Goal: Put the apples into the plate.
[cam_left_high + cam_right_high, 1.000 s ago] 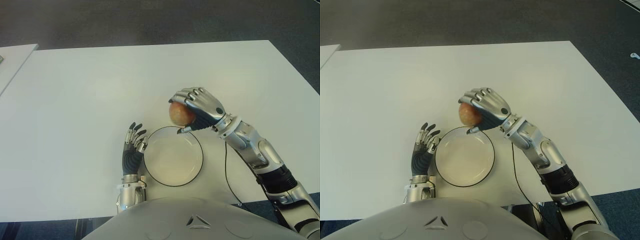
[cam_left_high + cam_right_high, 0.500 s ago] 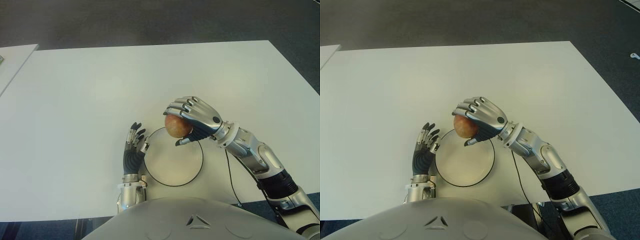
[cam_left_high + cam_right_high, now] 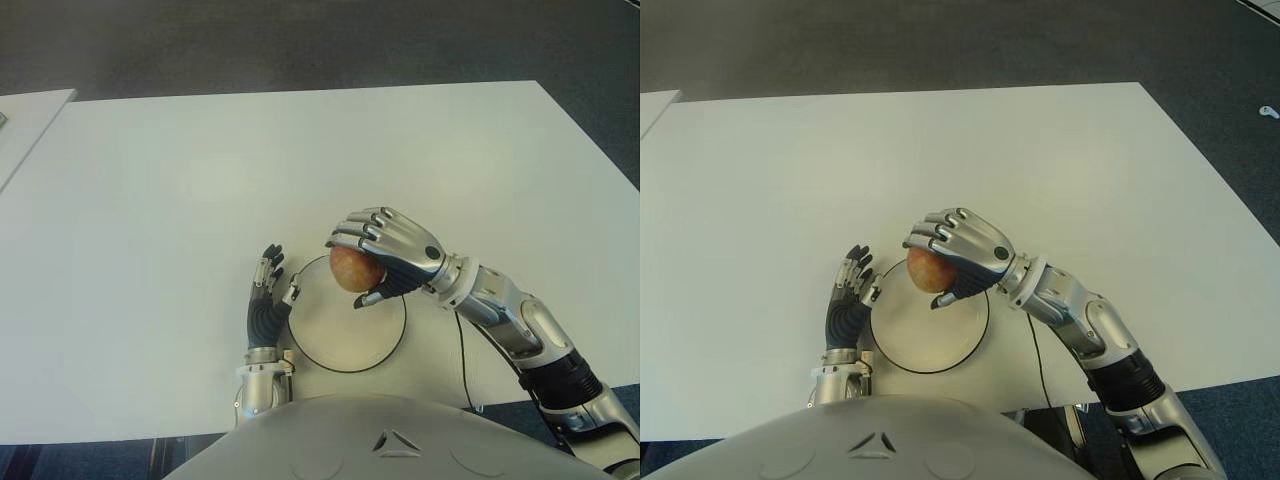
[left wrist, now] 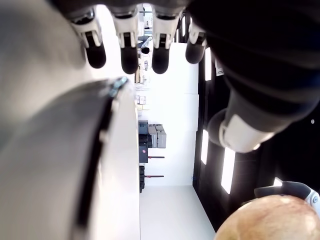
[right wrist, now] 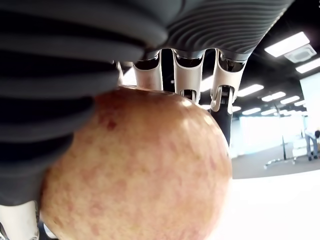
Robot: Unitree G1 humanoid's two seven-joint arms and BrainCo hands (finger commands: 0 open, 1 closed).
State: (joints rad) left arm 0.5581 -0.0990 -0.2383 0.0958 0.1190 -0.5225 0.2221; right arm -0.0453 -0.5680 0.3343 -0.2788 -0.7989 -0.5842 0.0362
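While the robot's silver right hand [image 3: 385,252] grips a round reddish-yellow apple [image 3: 356,269] above the far rim of a round white black-edged plate [image 3: 340,345], its left hand [image 3: 268,300] shows open-fingered beside the plate's left edge. Next likely: lower, then release.

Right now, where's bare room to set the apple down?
The plate is bare under the apple held by the right robot hand. The table is free beyond and on both sides. Crowded only at the plate's left rim, beside the left robot hand.
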